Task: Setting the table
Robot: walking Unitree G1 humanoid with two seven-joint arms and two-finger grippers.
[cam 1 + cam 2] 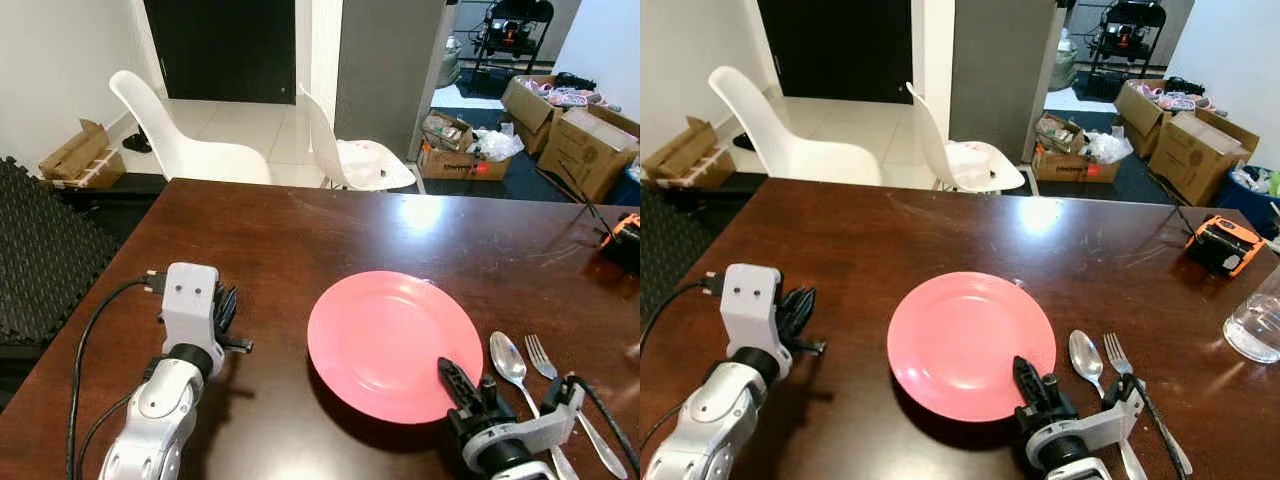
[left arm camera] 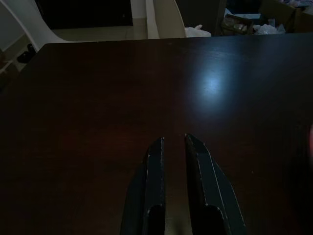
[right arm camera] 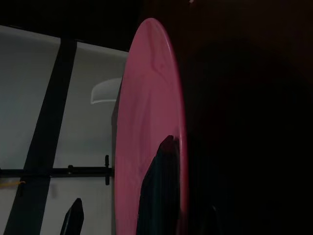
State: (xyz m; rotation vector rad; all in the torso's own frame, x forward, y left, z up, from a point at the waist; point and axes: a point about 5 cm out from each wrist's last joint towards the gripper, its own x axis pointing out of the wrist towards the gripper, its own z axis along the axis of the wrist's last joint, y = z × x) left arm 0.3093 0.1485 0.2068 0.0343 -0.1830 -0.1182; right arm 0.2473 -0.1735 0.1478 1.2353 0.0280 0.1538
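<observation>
- Your dark bench [image 1: 300,240] carries nothing with writing you could read.
- Right end effector [image 1: 1032,384] grips the pink plate [image 1: 392,342] rim.
- Left end effector [image 2: 174,143] rests nearly closed, empty.

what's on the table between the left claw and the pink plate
Nothing: bare dark wood lies between the left claw and the pink plate, as both eye views show. The spoon and fork lie on the plate's other side.

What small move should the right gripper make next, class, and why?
Probably keep hold, move a little left and lower the plate to the table before opening: the right gripper has a finger on the pink plate's near rim, and the plate is still held up off the table beside the spoon and fork.
</observation>
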